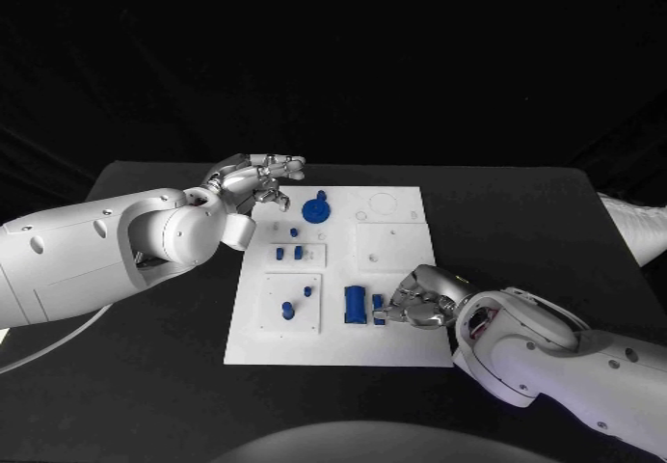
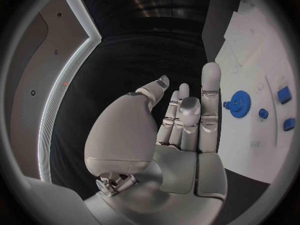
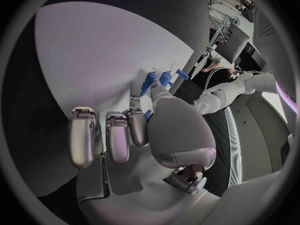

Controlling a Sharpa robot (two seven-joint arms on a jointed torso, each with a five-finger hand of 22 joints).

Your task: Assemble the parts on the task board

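The right hand (image 1: 417,301) hovers closed over a small blue part (image 1: 377,309) near the task board (image 1: 396,342)'s near edge. The left hand (image 1: 257,183) hovers empty, fingers apart, beside the blue gear (image 1: 317,208). Next it needs a firm pinch and a lift.

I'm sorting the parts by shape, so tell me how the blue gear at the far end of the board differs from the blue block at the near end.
The gear is round with a toothed rim and a small knob at its far edge; the block is a plain rectangular piece. The gear sits at the board's far end near the left hand, untouched; the block lies at the near end, below the right hand's fingers. Both are blue and rest on the white board.
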